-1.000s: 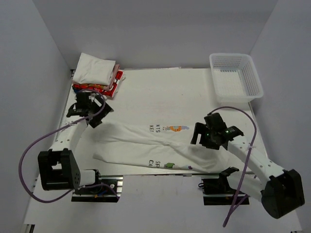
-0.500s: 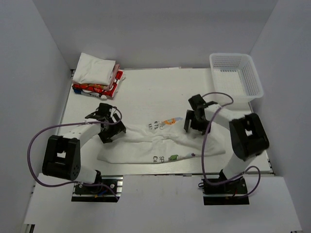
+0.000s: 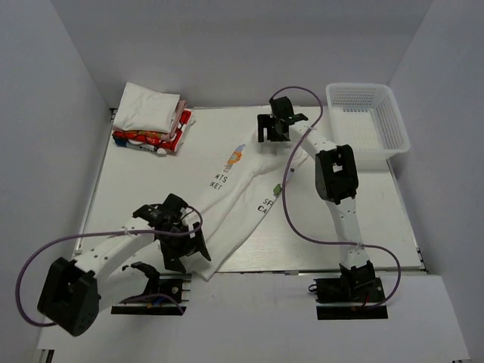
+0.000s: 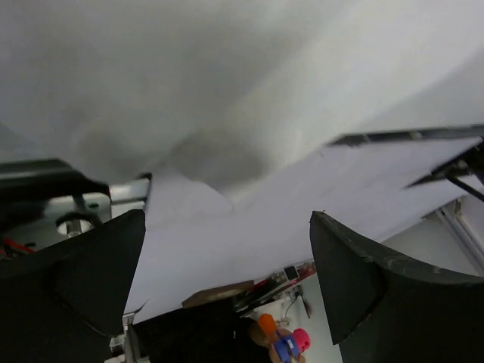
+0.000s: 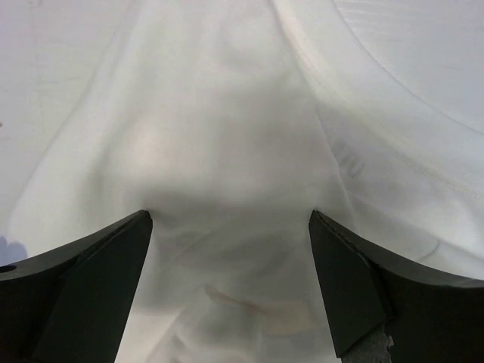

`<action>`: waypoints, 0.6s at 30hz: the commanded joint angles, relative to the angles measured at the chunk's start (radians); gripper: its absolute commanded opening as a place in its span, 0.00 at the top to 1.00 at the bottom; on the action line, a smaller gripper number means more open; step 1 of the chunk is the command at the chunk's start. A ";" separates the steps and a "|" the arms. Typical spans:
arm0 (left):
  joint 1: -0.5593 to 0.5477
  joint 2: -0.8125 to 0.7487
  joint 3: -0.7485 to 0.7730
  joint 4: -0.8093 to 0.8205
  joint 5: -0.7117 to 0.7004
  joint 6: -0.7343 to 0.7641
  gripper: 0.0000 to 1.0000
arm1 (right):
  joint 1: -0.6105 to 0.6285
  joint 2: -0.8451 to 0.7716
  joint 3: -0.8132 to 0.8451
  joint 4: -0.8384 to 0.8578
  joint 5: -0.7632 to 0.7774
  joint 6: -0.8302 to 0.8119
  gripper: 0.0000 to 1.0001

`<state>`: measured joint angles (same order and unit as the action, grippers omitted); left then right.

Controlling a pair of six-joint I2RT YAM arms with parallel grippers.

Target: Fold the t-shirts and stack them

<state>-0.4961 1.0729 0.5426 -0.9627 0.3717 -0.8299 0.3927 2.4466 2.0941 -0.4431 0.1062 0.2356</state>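
Observation:
A white t-shirt (image 3: 243, 185) with an orange print and dark lettering lies bunched in a long diagonal band across the table. Its near end is by my left gripper (image 3: 181, 243) at the front edge, and its far end is under my right gripper (image 3: 274, 127) at the back. In the left wrist view the left gripper (image 4: 227, 219) is open, with white cloth (image 4: 189, 76) just ahead of its fingers. The right gripper (image 5: 231, 215) is open too, its fingers straddling wrinkled cloth (image 5: 227, 113). A stack of folded t-shirts (image 3: 149, 112), white over red patterned, sits at the back left.
A white mesh basket (image 3: 368, 121) stands at the back right corner. The right arm stretches far over the table, its cable (image 3: 302, 227) looping beside it. The table's front edge (image 3: 302, 270) and the left arm's base mount (image 3: 155, 296) are close to the left gripper.
The t-shirt has swung from lying across the near table to a diagonal. My right gripper moved to the back, my left gripper to the front edge. Both stayed open.

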 commanded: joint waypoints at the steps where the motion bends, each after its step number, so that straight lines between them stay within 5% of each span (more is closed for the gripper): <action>1: -0.016 -0.090 0.124 -0.128 0.047 0.012 0.00 | -0.017 -0.052 0.032 0.045 -0.132 -0.114 0.10; 7: -0.061 0.126 0.379 -0.072 -0.227 0.178 0.00 | 0.011 -0.297 -0.225 0.191 -0.140 -0.093 0.10; 14: -0.148 0.399 0.460 0.024 -0.270 0.299 0.02 | 0.035 -0.365 -0.298 -0.123 -0.036 0.042 0.10; 18: -0.226 0.522 0.491 0.005 -0.286 0.319 0.06 | 0.041 -0.356 -0.342 -0.120 -0.097 0.134 0.10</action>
<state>-0.6701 1.5597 0.9974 -0.9485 0.1207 -0.5602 0.4328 2.0697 1.7874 -0.4709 0.0299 0.2852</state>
